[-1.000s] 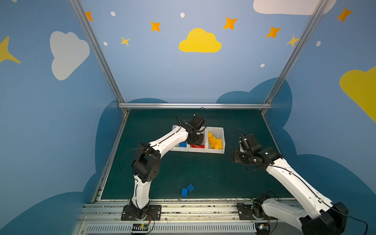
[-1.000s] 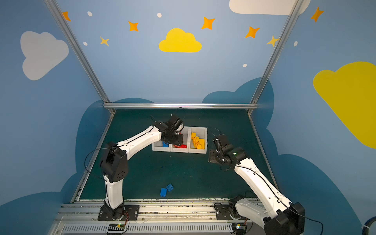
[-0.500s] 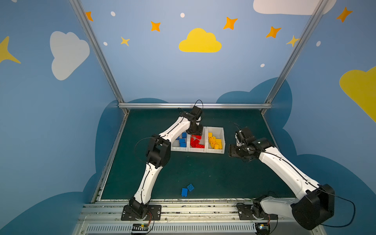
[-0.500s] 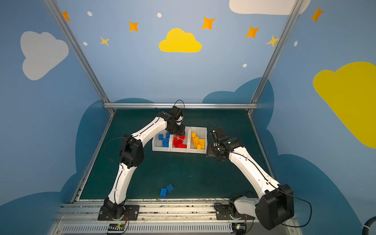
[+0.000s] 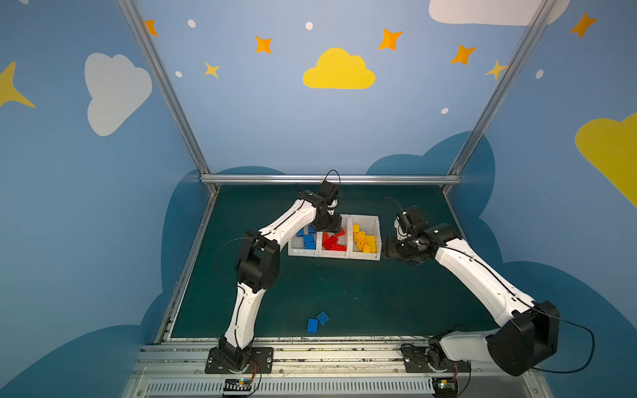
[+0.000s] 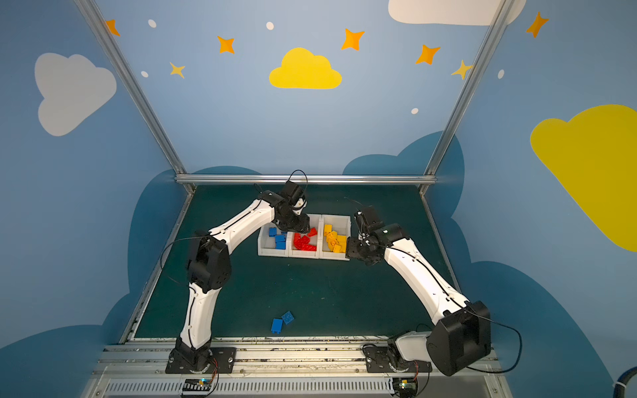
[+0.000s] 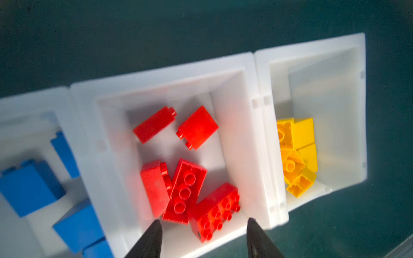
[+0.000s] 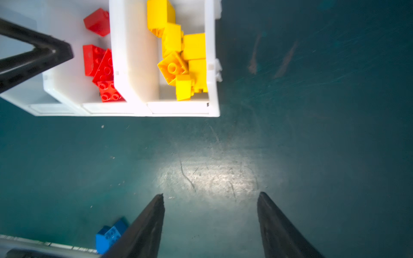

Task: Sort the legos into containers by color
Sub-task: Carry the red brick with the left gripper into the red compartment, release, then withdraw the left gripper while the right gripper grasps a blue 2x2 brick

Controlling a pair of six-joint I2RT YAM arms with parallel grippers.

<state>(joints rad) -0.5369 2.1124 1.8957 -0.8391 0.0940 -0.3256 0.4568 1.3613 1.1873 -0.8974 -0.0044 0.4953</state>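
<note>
Red legos (image 5: 333,242) fill the middle bin (image 5: 333,255) in both top views, straight beneath the left gripper (image 5: 328,228). Two blue legos (image 5: 317,321) lie on the green mat (image 5: 344,293), well back from both grippers, toward the arms' bases.

In the left wrist view the left gripper (image 7: 203,221) shows jaws that were narrower a second ago and now stand apart and empty above the red pile, so a red brick was likely just released.

In the right wrist view the right gripper (image 8: 210,195) hangs open and empty over bare mat, with the yellow legos (image 8: 178,55) ahead of it in the end bin (image 8: 212,67). Only the blue pair seems left to sort.

No text, label, brand or number is readable anywhere.
</note>
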